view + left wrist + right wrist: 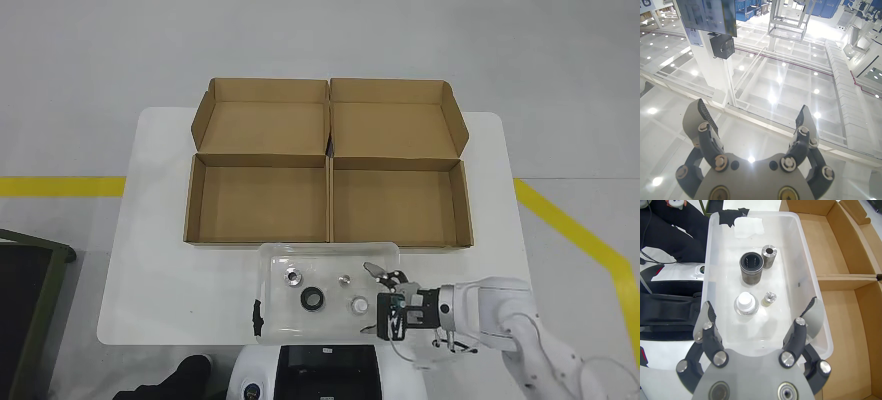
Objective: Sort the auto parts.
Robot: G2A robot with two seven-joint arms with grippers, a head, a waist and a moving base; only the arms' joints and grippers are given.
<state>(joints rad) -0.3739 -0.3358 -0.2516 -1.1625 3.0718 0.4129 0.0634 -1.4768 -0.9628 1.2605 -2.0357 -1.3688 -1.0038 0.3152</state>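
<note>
Toward the ceiling, left claw (pixel 752 106) is pointing, jaws spread wide, gripping nothing. On the white tabletop (pixel 150 250), two open cardboard boxes are sitting side by side toward the far edge: left box (pixel 258 205), right box (pixel 398 208), touching. Near the front edge, a clear plastic bin (pixel 330 246) is sitting just in front of them. Four parts are standing inside, left to right: steel bushing (pixel 769 256), dark linear bearing (pixel 751 269), small metal part (pixel 769 298), white-capped part (pixel 746 304). Over the bin's right end, right claw (pixel 761 305) is hovering, jaws released, holding nothing.
</note>
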